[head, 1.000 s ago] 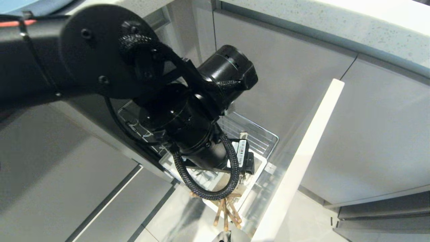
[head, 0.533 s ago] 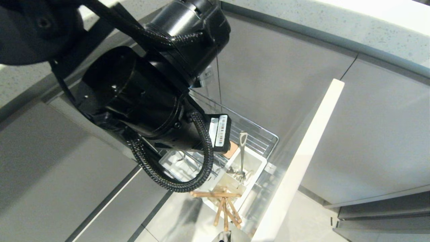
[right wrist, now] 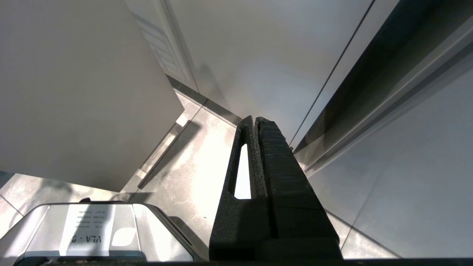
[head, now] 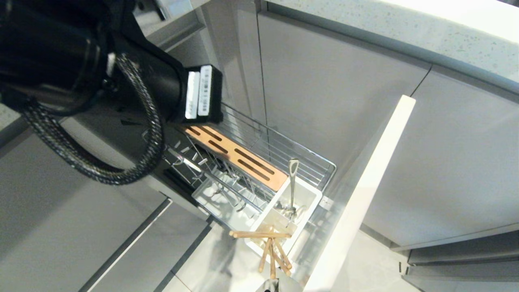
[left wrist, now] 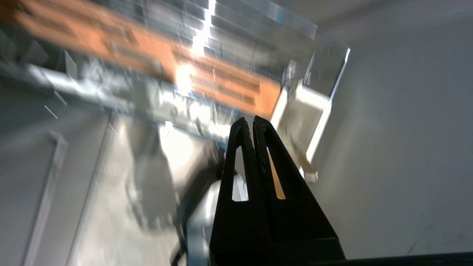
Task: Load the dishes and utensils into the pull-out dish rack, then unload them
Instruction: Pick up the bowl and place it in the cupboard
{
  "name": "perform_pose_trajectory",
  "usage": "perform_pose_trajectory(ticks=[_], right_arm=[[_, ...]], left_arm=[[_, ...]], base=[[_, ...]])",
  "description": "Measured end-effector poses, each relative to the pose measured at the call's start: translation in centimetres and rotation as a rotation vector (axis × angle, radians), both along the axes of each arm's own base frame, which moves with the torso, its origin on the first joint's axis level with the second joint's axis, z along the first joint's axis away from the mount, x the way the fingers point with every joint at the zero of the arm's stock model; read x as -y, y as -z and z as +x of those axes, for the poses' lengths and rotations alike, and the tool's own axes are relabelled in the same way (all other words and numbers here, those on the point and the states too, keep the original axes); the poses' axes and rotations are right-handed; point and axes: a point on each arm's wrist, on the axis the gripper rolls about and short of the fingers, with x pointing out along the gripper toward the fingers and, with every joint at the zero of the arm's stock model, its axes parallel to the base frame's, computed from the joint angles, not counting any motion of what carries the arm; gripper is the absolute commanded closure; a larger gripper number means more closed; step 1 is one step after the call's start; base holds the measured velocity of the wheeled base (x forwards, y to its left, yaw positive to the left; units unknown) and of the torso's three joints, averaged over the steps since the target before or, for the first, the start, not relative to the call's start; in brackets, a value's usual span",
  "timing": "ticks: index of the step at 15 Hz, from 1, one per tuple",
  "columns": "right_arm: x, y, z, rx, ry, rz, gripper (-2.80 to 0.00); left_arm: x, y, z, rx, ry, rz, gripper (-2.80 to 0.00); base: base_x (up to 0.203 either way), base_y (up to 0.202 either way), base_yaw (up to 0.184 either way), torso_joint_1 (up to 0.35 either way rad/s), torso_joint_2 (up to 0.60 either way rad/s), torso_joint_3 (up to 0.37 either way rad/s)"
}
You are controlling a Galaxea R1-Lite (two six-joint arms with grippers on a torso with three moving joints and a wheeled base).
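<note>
Left tool (left wrist: 253, 122) has lifted clear of the rack (head: 259, 170), pressed closed, apparently empty; spoon (head: 292, 186) left in caddy (head: 310, 198).

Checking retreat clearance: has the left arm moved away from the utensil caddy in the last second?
Yes. The left arm has pulled up and left, away from the white utensil caddy, uncovering the wooden strip.

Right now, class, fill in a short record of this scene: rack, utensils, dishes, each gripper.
rack: pull-out dish rack drawn out from the cabinets
caddy: white utensil caddy at its front end
spoon: silver utensil standing in the caddy
chopsticks: wooden chopsticks in the caddy's near end
dishes: none seen in the rack
left gripper: shut, empty, above the rack
right gripper: shut, empty, parked
</note>
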Motion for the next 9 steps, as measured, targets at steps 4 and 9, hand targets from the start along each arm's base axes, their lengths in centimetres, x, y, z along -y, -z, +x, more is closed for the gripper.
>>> perform_pose_trajectory(ticks=[4, 9], right_arm=[[0.0, 0.0, 0.0, 0.000, 0.000, 0.000, 0.00], [0.0, 0.0, 0.0, 0.000, 0.000, 0.000, 0.00]], left_arm=[[-3.9, -3.9, -0.1, 0.240, -0.019, -0.049, 0.00], [-7.9, -7.5, -0.6, 0.498, -0.036, -0.089, 0.00]], base=[[0.000, 0.000, 0.000, 0.000, 0.00, 0.000], [0.000, 0.000, 0.000, 0.000, 0.00, 0.000]])
